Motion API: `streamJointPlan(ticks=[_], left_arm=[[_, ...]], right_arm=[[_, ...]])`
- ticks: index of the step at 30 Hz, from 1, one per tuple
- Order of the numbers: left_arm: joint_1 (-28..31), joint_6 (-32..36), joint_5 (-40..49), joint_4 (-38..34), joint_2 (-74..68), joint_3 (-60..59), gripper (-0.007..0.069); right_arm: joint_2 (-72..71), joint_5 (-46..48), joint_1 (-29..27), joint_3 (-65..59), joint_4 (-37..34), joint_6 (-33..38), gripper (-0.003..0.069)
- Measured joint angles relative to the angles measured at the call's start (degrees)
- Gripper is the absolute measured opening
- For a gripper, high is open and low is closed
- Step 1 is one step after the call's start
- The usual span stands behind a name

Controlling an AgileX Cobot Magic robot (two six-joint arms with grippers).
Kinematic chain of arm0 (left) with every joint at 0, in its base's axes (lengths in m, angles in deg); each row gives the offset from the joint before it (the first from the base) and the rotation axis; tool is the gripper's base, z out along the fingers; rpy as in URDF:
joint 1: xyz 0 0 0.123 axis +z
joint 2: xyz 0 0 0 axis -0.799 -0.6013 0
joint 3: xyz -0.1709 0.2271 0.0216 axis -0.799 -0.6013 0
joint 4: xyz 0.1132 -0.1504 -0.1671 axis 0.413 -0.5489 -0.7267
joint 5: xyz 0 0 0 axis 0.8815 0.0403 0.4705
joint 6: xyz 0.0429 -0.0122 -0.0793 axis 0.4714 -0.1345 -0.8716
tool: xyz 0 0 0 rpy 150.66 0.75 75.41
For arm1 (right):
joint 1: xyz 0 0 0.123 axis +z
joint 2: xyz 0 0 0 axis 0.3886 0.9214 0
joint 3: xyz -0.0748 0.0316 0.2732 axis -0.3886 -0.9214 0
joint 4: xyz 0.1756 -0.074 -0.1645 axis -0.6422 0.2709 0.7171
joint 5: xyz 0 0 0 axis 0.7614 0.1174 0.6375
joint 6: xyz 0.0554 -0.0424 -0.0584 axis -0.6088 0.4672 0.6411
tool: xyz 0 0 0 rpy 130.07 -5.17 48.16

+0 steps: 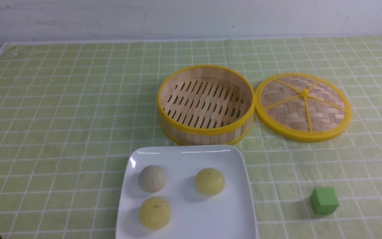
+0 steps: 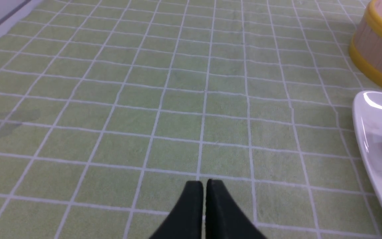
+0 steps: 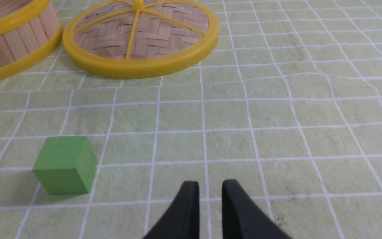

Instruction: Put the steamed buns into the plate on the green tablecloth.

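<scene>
Left hand (image 2: 204, 186) nearly shut, black fingertips almost touching, holding nothing, low over bare light yellow-green tablecloth with thin white grid lines (image 2: 177, 99) covering the counter. Right hand (image 3: 210, 187) narrowly parted, a slim gap between its black fingertips, holding nothing, over bare cloth at the bottom centre of the right wrist frame, with the small green cube (image 3: 65, 164) off at lower left. Neither hand seen in the front frame.

Large glossy white square plate with rounded corners (image 1: 184, 156) lying at bottom centre of the front frame, its near edge cut off. On it three small round steamed buns, apart from one another: off-white greyish bun (image 1: 152, 178) at its upper left, pale yellow bun (image 1: 209, 181) at its upper right, second pale yellow bun (image 1: 155, 212) at lower left.

Round yellow-rimmed bamboo steamer basket (image 1: 206, 103) in mid-frame just above the plate, slatted floor showing. Round woven bamboo lid with yellow spokes (image 1: 303, 106) flat on the cloth just right of the basket. Green cube at lower right.
</scene>
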Motion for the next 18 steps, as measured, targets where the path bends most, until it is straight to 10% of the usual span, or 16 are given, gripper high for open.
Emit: streamJointPlan(ticks=[18], left_arm=[[0.0,-0.01,0.0,0.0,0.0,0.0,0.0063]], right_arm=[[0.0,0.0,0.0,0.0,0.0,0.04,0.0148]])
